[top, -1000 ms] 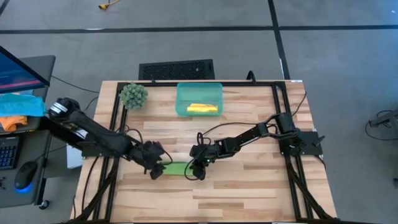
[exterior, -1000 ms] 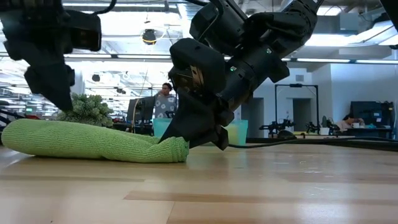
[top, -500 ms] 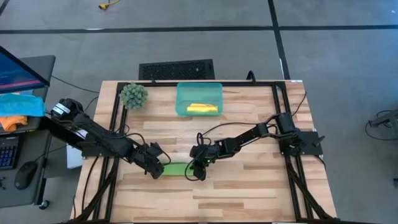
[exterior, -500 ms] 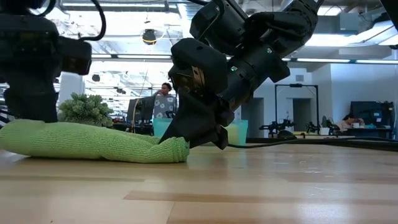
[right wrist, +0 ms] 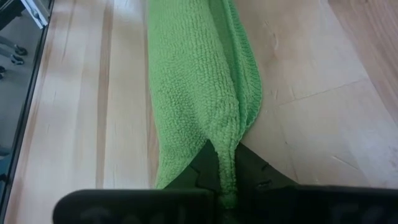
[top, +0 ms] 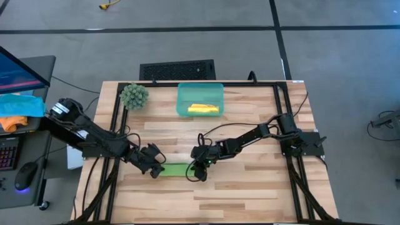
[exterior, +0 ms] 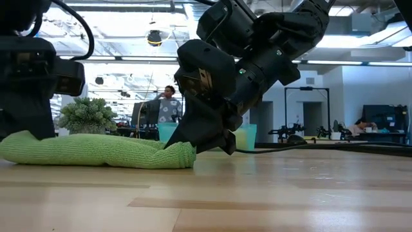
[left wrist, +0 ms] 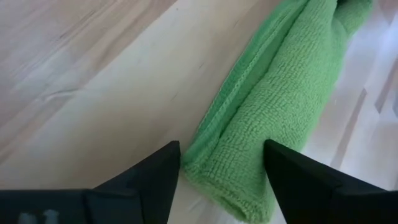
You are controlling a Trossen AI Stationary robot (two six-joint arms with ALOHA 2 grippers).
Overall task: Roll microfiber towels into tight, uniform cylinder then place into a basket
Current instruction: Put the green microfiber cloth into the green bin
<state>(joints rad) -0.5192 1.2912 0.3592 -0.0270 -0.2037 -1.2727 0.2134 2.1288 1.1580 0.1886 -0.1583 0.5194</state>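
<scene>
The basket [top: 200,100], a translucent teal tray, sits at about 12 o'clock on the wooden table [top: 250,187], close to the far edge. Inside it lies the yellow towel [top: 203,109], rolled and resting along the basket's near wall; nothing else shows in it. In the low view the basket [exterior: 248,136] appears only as a pale green wall behind the arms.

The lime green towel [top: 175,169] lies outside the basket, rolled into a long cylinder flat on the table near its centre, toward 6 o'clock from the basket and well apart from it.

The right gripper [top: 199,172] is at the roll's 3 o'clock end, its fingers pinched together on a fold of the green cloth, as the right wrist view shows [right wrist: 222,171]. The left gripper [top: 154,170] is at the roll's 9 o'clock end with its fingers spread apart, one on each side of that end [left wrist: 221,180], not squeezing it.

A fuzzy green ball plant [top: 134,95] stands at about 9 o'clock from the basket, near the table's far left corner.
</scene>
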